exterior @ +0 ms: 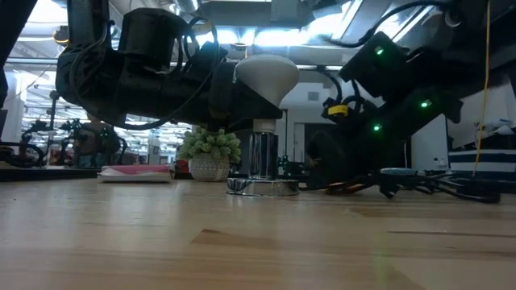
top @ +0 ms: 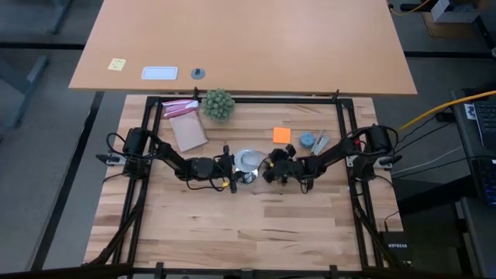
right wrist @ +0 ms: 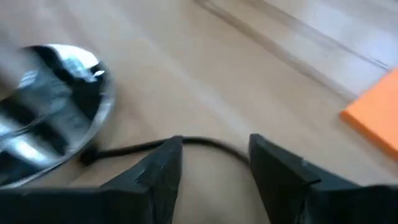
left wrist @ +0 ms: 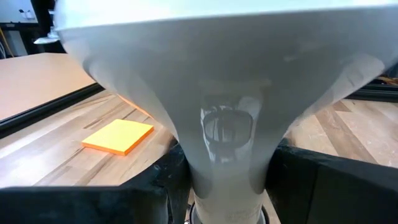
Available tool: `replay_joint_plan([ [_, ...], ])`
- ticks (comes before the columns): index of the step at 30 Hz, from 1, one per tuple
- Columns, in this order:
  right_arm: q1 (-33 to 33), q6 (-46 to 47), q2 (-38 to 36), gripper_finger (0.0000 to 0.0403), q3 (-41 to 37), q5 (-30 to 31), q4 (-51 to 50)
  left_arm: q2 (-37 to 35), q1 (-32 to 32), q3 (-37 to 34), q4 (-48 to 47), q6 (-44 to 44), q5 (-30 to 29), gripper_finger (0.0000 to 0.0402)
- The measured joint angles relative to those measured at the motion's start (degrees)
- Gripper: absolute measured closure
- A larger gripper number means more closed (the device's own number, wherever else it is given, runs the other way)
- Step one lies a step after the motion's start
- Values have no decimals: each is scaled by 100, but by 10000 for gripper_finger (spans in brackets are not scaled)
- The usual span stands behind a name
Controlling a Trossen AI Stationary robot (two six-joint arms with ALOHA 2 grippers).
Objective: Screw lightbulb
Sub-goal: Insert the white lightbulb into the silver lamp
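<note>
A robotics lab or workshop, butcher-block workbench [top: 232, 225] inside a black metal frame [top: 345, 155], bare tan table [top: 256, 39] beside it, network router [top: 394, 246] and yellow cable [top: 434, 112] on grey floor (cluttered benches and ceiling lights behind).

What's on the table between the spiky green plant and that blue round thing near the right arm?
An orange sticky pad lies between the plant and the blue round thing, seen in the high view.

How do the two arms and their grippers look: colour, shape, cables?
Both arms are black and jointed, with black cables along them. The left gripper and the right gripper have flat, dark, matte fingers. The low view shows green lights and a yellow band.
</note>
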Motion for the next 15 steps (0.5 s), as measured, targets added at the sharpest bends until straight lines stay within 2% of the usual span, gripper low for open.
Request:
replay_joint_plan([
  [7, -422, 1, 0, 215, 0, -324, 257, 0, 0, 0, 0, -1, 0, 249],
  [15, -435, -58, -18, 215, -1, -620, 277, 0, 0, 0, 0, -1, 0, 249],
])
